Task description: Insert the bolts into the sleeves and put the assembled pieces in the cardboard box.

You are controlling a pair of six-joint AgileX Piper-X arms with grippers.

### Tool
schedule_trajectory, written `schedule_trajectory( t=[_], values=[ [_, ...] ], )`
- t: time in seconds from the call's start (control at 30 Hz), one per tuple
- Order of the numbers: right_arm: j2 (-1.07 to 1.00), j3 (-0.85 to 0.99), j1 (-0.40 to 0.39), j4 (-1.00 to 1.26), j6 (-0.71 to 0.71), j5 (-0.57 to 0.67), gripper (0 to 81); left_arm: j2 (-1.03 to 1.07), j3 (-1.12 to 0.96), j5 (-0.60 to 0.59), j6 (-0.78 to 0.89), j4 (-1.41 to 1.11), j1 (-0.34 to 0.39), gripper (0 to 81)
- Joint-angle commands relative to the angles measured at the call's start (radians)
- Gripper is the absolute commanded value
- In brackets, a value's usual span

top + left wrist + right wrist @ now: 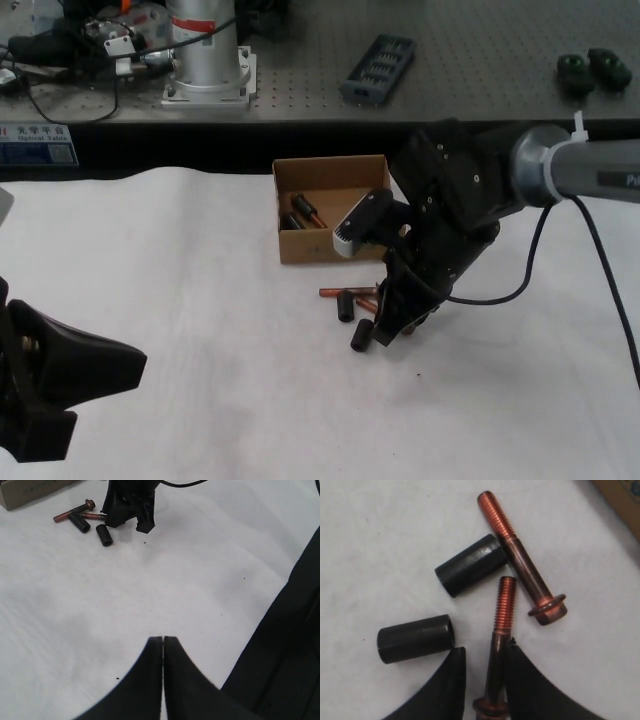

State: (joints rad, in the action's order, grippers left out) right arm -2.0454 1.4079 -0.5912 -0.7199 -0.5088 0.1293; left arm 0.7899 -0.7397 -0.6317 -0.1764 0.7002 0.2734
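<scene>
Two copper bolts and two black sleeves lie loose on the white cloth just in front of the cardboard box (pixel 300 245). In the right wrist view my right gripper (pixel 486 651) stands open and low over the cloth, its fingers straddling the shank of the nearer bolt (pixel 502 610); one finger touches it and a thin gap shows at the other. The second bolt (pixel 520 565) lies beside one sleeve (pixel 470 565), and the other sleeve (pixel 415 637) rests by a fingertip. My left gripper (pixel 163 647) is shut and empty, far off at the near left (pixel 130 360).
Several assembled pieces lie inside the box (pixel 305 212). A metal post (pixel 205 50), cables and a black rack (pixel 378 65) stand on the perforated bench behind. White cloth (pixel 180 300) stretches bare between the two arms.
</scene>
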Motion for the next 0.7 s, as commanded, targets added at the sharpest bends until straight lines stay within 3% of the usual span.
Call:
schedule_trajectory(
  t=[0.0, 0.3, 0.43, 0.67],
  values=[
    [-0.02, 0.007, -0.003, -0.003, -0.008, 0.016, 21.8, 0.002, -0.004, -0.001, 0.012, -0.007, 0.003, 0.7],
    [-0.025, 0.007, -0.003, -0.033, -0.008, 0.016, 19.5, 0.002, -0.004, -0.001, 0.012, -0.007, 0.003, 0.7],
    [-0.025, 0.007, -0.003, -0.044, -0.008, 0.005, 0.8, 0.002, -0.004, -0.001, 0.012, -0.007, 0.003, 0.7],
    [0.0, 0.007, -0.005, -0.117, -0.008, -0.089, 2.9, 0.002, -0.004, -0.001, 0.012, -0.007, 0.003, 0.7]
  ],
)
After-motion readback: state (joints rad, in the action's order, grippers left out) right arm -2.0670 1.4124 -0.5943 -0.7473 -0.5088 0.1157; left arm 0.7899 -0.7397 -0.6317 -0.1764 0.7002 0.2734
